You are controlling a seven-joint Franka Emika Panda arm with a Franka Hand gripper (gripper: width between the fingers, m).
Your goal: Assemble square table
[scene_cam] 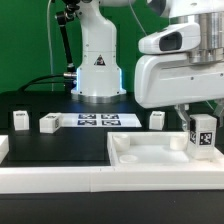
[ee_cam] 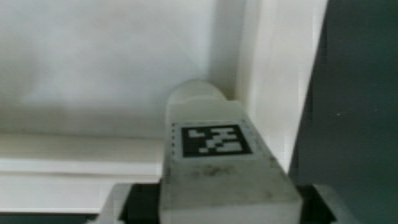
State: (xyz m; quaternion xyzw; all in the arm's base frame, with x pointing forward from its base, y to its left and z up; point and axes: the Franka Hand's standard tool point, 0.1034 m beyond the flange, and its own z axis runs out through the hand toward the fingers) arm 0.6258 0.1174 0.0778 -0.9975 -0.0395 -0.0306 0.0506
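Observation:
The square table top (scene_cam: 150,157), a white slab with a raised rim, lies on the black table at the exterior view's right. My gripper (scene_cam: 198,118) is shut on a white tagged leg (scene_cam: 203,136) and holds it upright at the slab's right corner. In the wrist view the leg (ee_cam: 215,150) shows its tag, gripped between my fingers (ee_cam: 132,206), with its tip over the inner corner of the slab's rim (ee_cam: 267,60). I cannot tell whether the leg touches the slab. Three more legs lie behind: two at the left (scene_cam: 19,121) (scene_cam: 49,123) and one just right of the marker board.
The marker board (scene_cam: 97,120) lies flat in front of the arm's base (scene_cam: 98,70). A long white rail (scene_cam: 50,181) lies across the table, with a white block (scene_cam: 3,148) at the far left. A green backdrop stands behind.

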